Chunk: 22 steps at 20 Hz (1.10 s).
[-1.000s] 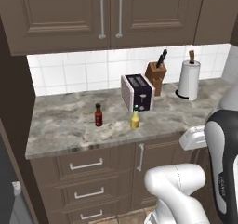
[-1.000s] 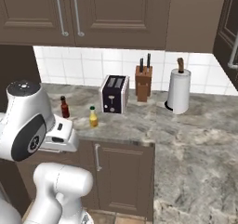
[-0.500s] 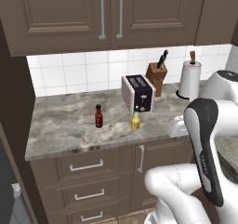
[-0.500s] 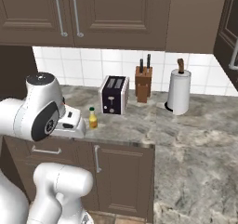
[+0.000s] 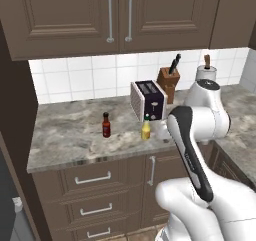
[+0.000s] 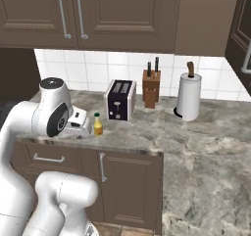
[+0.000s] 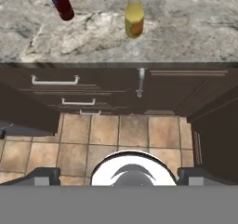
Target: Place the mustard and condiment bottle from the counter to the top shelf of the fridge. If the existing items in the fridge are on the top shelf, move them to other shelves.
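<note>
The gripper (image 6: 83,128) hangs at the counter (image 5: 65,135) edge, fingers spread wide, holding nothing. Just beyond stands the mustard (image 5: 145,128) — upright, probably light, stiff, slick plastic; take it round the body, not the neck. Farther left, the condiment bottle (image 5: 106,125) stands apart — likely glass.

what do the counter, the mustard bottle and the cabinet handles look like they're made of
Counter: polished stone, going by its grey-beige marbled veining. Mustard: probably glossy plastic, smooth yellow body with green cap. Cabinet handles: likely brushed metal, pale silver bars.
</note>
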Tool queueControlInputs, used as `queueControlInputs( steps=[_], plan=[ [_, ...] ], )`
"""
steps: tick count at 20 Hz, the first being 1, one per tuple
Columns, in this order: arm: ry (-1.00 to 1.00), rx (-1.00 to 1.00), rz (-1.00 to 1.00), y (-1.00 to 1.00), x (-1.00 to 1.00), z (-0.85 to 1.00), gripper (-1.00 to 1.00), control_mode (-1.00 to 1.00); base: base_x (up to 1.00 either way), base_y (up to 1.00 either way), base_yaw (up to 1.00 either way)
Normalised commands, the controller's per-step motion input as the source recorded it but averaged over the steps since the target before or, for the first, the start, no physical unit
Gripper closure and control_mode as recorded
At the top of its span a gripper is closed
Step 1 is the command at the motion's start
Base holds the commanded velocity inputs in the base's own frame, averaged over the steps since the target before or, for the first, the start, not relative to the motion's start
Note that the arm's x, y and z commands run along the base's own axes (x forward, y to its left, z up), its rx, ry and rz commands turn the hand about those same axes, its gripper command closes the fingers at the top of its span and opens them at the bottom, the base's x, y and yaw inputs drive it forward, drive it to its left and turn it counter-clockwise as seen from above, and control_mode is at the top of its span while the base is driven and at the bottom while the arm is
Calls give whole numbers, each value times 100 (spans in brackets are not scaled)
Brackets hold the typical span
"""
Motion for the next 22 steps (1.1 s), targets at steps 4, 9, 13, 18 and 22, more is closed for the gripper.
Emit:
queueControlInputs(
  steps=[4, 9, 13, 18, 22],
  plan=[
    [0, 0, 0, 4, 72, -23, -100, -100, 0, 0, 0],
    [-2, 0, 0, 0, 67, -43, -100, -100, 0, 0, 0],
    [-4, 0, 0, 0, 63, -41, -100, -100, 0, 0, 0],
    [-5, 0, -1, 0, 69, -33, -100, -100, 0, 0, 0],
    [0, 0, 0, 0, 60, -21, -100, -100, 0, 0, 0]
  ],
)
